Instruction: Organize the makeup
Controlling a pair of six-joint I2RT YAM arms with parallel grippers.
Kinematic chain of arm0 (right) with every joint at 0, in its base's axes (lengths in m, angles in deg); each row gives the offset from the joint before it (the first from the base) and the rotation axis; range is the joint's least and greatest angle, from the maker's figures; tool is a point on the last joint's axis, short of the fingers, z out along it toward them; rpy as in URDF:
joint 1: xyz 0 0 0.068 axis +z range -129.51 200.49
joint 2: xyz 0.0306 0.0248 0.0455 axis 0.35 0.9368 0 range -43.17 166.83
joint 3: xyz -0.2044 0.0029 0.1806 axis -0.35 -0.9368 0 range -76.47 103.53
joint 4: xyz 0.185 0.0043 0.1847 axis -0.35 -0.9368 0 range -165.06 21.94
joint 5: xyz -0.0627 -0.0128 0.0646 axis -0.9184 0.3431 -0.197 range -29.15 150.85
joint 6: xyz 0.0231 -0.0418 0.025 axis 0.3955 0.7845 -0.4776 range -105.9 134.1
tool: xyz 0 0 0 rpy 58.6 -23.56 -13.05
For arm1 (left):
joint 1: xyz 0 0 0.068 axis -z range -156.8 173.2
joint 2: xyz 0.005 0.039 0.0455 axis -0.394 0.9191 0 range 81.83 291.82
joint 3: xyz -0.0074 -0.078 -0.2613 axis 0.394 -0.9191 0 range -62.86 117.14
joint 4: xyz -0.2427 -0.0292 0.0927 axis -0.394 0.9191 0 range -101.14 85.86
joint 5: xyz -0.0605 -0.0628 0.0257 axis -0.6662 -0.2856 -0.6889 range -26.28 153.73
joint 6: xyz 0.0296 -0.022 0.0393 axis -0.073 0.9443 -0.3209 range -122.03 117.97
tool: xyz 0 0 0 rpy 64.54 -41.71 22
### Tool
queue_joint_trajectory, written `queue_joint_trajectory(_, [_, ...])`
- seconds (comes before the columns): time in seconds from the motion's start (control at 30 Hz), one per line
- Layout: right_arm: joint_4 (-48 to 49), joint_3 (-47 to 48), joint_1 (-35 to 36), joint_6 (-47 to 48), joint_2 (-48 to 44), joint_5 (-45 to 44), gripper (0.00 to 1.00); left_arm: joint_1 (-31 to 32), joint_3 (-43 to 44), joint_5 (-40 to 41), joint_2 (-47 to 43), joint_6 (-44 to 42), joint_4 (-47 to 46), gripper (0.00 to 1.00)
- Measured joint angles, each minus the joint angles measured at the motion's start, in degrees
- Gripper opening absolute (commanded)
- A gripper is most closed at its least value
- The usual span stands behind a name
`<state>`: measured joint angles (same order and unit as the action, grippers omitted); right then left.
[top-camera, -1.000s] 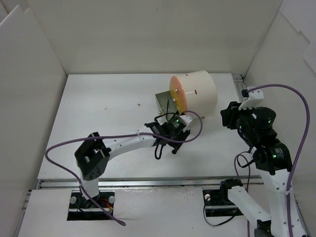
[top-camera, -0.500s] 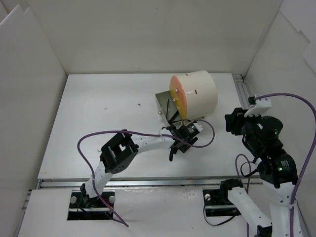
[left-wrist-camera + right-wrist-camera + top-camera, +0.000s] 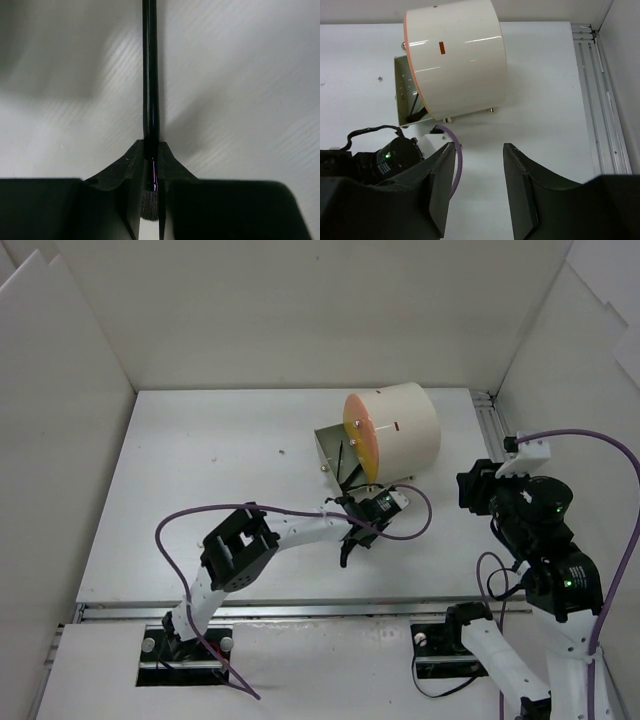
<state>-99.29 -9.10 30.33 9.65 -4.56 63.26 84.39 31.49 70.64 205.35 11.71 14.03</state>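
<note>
left jaws clamped on thin black brush [image 3: 151, 90] | right jaws apart, facing cream cylinder [image 3: 457, 55]

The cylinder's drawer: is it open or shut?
Open: the drawer juts out sideways from the cream cylinder, with a thin black stick leaning inside.

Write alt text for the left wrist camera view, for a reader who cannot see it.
The left pincer is shut on a thin black brush, gripping it just above the bristles, which show between the two dark fingers. The handle runs straight up out of the picture over a blurred white table.
</note>
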Motion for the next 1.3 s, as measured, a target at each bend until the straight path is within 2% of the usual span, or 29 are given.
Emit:
queue_joint_trajectory(0.17, [-0.02, 0.00, 0.00, 0.00, 0.63, -0.22, 0.40, -0.15, -9.11, -1.55, -8.33, 0.31, 2.54, 0.00])
queue_joint_trajectory(0.3, [-0.04, 0.00, 0.00, 0.00, 1.40, -0.24, 0.40, -2.10, -10.29, -3.87, -17.33, 2.10, 5.20, 0.00])
queue_joint_trajectory(0.43, [-0.02, 0.02, 0.00, -0.07, 2.14, -0.20, 0.40, -9.05, -10.03, -9.77, -28.00, 6.23, 4.11, 0.00])
queue_joint_trajectory(0.53, [-0.02, 0.31, 0.00, -0.24, 2.95, -0.11, 0.40, -15.21, -6.88, -14.45, -31.21, 11.04, 3.02, 0.00])
queue_joint_trajectory(0.67, [0.02, 0.37, 0.00, -0.42, 3.56, -0.04, 0.40, -21.73, -4.02, -19.85, -29.66, 19.17, -1.46, 0.00])
queue_joint_trajectory(0.77, [0.02, 0.37, 0.00, -0.44, 3.67, -0.02, 0.40, -24.13, -2.86, -22.40, -25.57, 25.49, -4.07, 0.00])
queue_joint_trajectory(0.93, [0.09, 0.63, 0.00, -0.61, 3.82, 0.07, 0.40, -24.57, 0.52, -22.75, -16.57, 32.85, -6.64, 0.00])
queue_joint_trajectory(1.1, [0.11, 0.70, 0.00, -0.61, 3.93, 0.04, 0.40, -24.57, 1.79, -20.76, -12.39, 36.46, -7.34, 0.00])
queue_joint_trajectory(1.2, [0.11, 0.70, -0.02, -0.61, 3.93, 0.04, 0.41, -24.79, 2.84, -19.30, -11.72, 37.44, -7.52, 0.06])
queue_joint_trajectory(1.23, [0.11, 0.70, -0.02, -0.61, 3.93, 0.04, 0.41, -24.85, 3.34, -18.97, -11.52, 37.57, -7.56, 0.14])
queue_joint_trajectory(1.3, [0.11, 0.70, 0.00, -0.61, 4.11, 0.09, 0.41, -24.94, 4.52, -18.51, -11.04, 37.90, -7.82, 0.21])
